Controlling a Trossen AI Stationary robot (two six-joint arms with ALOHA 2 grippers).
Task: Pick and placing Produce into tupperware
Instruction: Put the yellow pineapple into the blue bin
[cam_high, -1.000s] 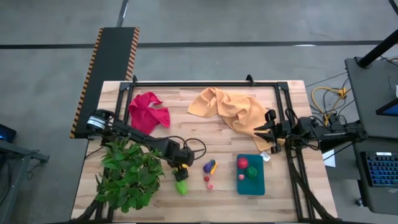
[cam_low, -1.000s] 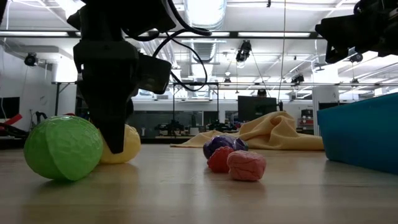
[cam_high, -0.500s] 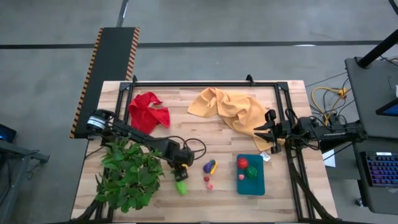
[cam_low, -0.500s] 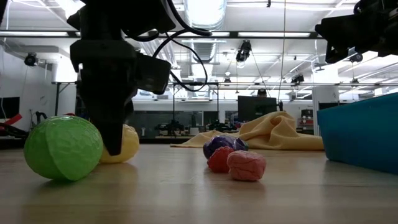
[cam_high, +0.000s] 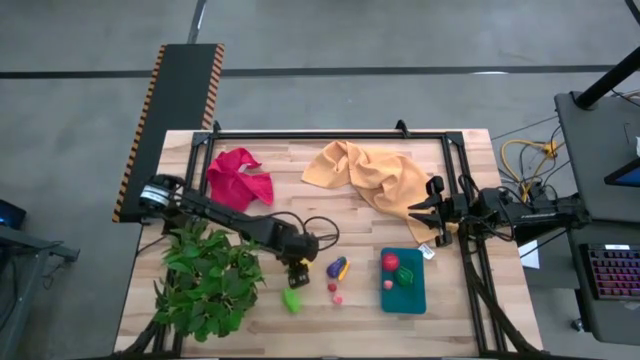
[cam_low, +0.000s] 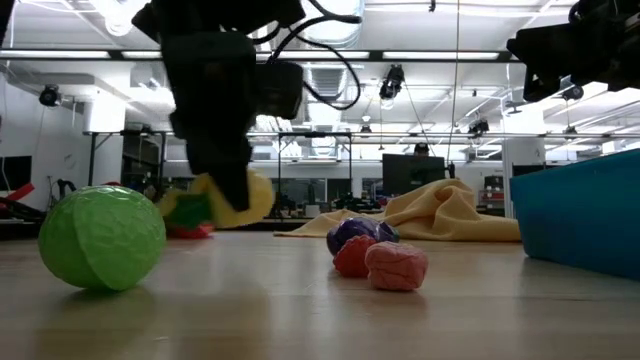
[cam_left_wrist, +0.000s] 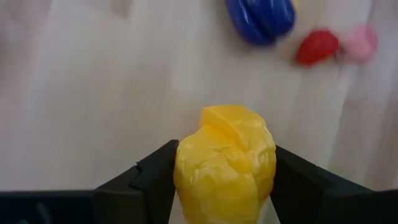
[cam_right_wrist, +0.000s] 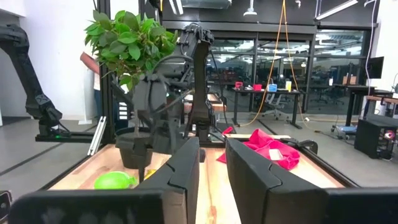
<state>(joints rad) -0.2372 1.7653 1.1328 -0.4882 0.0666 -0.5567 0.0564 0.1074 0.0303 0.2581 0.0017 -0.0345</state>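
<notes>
Near the front middle of the tabletop (cam_high: 300, 170), my left hand (cam_left_wrist: 225, 163) is clamped on the yellow piece (cam_left_wrist: 225, 163), holding it clear of the wood. Just beside it lie the purple piece (cam_high: 338, 268), the small red piece (cam_high: 332, 287) and the pink piece (cam_high: 338, 297); the lime green piece (cam_high: 291, 300) sits toward the leafy plant (cam_high: 205, 283). Well apart to the right stands the teal tupperware (cam_high: 404, 297), with a red ball (cam_high: 390, 262) and a green piece inside. My right hand (cam_high: 428, 212) waits over the yellow cloth (cam_high: 375, 175), fingers (cam_right_wrist: 185, 167) nearly together, gripping nothing. A red cloth (cam_high: 238, 178) lies at the back left
</notes>
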